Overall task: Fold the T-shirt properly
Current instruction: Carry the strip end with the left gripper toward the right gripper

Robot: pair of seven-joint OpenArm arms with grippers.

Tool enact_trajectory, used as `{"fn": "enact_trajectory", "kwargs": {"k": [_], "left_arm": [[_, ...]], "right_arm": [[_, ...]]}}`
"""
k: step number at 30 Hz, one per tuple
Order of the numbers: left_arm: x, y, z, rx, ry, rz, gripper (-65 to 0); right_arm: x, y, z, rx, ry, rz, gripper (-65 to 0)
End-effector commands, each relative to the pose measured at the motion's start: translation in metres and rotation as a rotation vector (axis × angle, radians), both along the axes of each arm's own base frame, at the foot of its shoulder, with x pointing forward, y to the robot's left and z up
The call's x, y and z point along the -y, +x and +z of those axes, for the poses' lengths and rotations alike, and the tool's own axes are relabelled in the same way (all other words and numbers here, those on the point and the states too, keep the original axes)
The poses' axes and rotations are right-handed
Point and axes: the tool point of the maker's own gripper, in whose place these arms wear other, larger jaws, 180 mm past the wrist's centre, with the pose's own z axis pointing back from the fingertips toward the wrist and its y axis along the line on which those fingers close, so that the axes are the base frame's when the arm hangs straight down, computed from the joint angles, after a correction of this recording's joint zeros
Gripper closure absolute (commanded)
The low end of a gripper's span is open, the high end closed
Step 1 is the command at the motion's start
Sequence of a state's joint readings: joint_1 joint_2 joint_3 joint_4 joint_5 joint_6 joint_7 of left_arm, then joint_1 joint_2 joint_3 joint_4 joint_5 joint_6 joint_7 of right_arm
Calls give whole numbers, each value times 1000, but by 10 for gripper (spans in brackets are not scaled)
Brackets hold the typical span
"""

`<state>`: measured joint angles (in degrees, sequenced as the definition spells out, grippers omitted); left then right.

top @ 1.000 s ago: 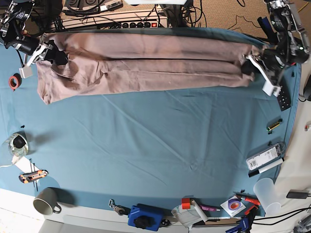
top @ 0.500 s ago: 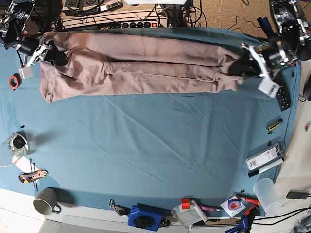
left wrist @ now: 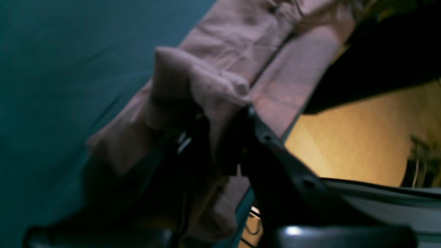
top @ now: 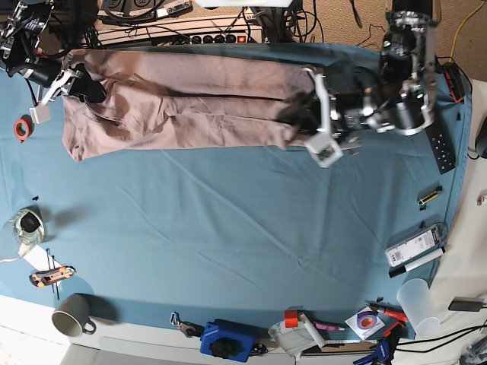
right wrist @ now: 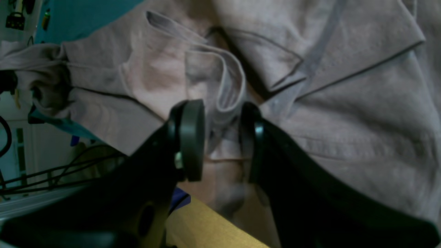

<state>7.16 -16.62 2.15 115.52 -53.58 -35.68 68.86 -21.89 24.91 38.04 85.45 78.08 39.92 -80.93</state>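
The pink-beige T-shirt (top: 183,103) lies as a long band along the far side of the blue-teal table cloth (top: 243,228). My left gripper (top: 303,114), on this view's right, is shut on the shirt's right end and holds it lifted above the cloth. In the left wrist view the gripper (left wrist: 220,117) pinches a bunch of shirt fabric (left wrist: 234,62). My right gripper (top: 80,82) holds the shirt's left end at the far left corner. In the right wrist view the gripper (right wrist: 220,137) is closed on a fold of the shirt (right wrist: 344,103).
A power strip (top: 217,36) and cables lie behind the table. A red tape roll (top: 23,128) and a mug (top: 72,315) are at the left. A remote (top: 443,152), a white box (top: 415,247) and a plastic cup (top: 421,300) are at the right. A blue device (top: 227,340) sits at the front edge.
My left gripper has carried the shirt's right end to the left, from near the table's right edge towards the middle. The shirt band is shorter. The right gripper stayed.
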Motion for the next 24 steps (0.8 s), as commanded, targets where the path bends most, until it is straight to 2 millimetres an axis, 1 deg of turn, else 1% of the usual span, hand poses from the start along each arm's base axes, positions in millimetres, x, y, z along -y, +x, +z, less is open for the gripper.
{"fn": "enact_trajectory", "kwargs": {"k": [1, 4, 6, 10, 13, 17, 21, 22, 24], "left_arm": [[11, 2, 13, 43, -40, -27, 0], [30, -1, 15, 84, -40, -81, 0], [41, 0, 16, 120, -22, -102, 0], [59, 9, 17, 147, -3, -82, 0], [73, 9, 17, 162, -2, -97, 0], [88, 4, 10, 127, -17, -114, 0], [94, 5, 10, 116, -37, -114, 0], [95, 5, 12, 125, -46, -117, -27], [98, 5, 16, 138, -66, -121, -205]], "right_arm": [[6, 9, 14, 49, -12, -1, -186], [6, 9, 14, 50, -12, -1, -186], [6, 9, 14, 49, -12, -1, -186], [6, 9, 14, 49, -12, -2, -186], [6, 9, 14, 49, -12, -2, -186], [7, 9, 14, 47, -14, -1, -186], [7, 9, 14, 47, -14, -1, -186], [7, 9, 14, 47, -14, -1, -186], [7, 9, 14, 48, -14, -1, -186]]}}
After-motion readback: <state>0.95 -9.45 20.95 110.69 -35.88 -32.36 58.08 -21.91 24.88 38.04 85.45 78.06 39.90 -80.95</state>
